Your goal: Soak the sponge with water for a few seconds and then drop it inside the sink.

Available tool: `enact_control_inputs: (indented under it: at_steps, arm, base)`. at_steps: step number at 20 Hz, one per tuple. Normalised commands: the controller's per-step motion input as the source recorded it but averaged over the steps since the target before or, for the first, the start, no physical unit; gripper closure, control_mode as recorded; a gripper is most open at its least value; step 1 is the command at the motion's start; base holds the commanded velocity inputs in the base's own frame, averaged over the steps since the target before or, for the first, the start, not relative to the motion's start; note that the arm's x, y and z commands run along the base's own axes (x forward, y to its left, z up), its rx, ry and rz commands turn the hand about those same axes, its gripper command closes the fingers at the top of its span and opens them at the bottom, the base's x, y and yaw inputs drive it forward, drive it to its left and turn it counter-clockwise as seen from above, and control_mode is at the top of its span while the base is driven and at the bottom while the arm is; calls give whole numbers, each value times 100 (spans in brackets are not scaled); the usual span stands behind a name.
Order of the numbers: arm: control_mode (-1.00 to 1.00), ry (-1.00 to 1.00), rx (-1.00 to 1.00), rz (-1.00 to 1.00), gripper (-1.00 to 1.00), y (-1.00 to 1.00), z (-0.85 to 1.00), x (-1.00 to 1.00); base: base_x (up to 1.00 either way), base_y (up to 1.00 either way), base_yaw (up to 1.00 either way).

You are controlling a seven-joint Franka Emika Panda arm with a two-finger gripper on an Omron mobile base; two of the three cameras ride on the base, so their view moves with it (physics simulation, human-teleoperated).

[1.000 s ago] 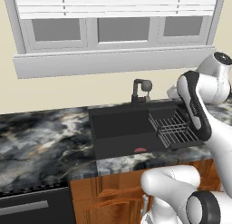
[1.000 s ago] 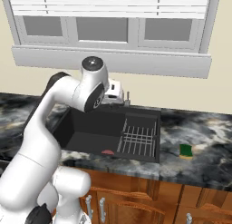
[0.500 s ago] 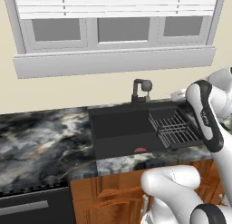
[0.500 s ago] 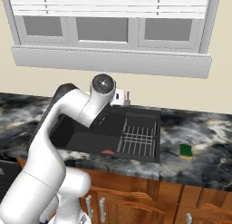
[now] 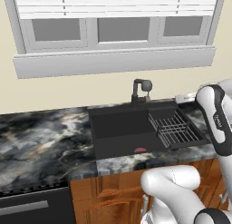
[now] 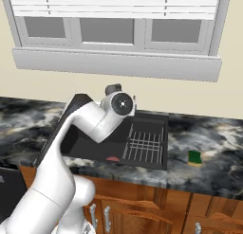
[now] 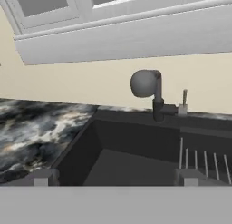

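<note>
1. Gripper [image 7: 113, 178]: jaws spread wide, holding nothing, aimed over the sink [image 7: 131, 164].
2. Faucet [image 7: 152, 94]: behind the sink, no water running.
3. Sponge [image 6: 194, 157]: on the counter [image 6: 209, 143] right of the sink, untouched; soaking and dropping remain.

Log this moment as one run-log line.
gripper: open, empty | sponge: counter, right of sink | faucet: no water

Sink [image 5: 118, 128]: matt charcoal basin, smooth walls. Countertop [image 5: 41, 141]: polished black-and-white marbled stone. Dish rack [image 5: 174, 130]: thin light-grey wire. Faucet [image 7: 152, 94]: dull dark metal (rounded head). Cabinet fronts [image 6: 142, 207]: glossy reddish-brown wood with metal handles. Sponge [image 6: 194, 157]: matt, green scrub layer over yellow body. Window sill [image 5: 113, 62]: smooth pale painted finish.
</note>
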Motion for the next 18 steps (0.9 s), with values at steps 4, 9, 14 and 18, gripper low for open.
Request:
enact_control_inputs:
  at_steps: [4,9,14,18]
  arm:
    - [-100,-13,5,6,-100,0,0,0]
    - [-100,-12,1,0,-100,3,-5,0]
    - [-100,-21,0,0,-100,2,-17,0]
    - [-100,-19,5,0,-100,0,-21,0]
  base:
    - [0,0,0]
    - [0,0,0]
    - [0,0,0]
    - [0,0,0]
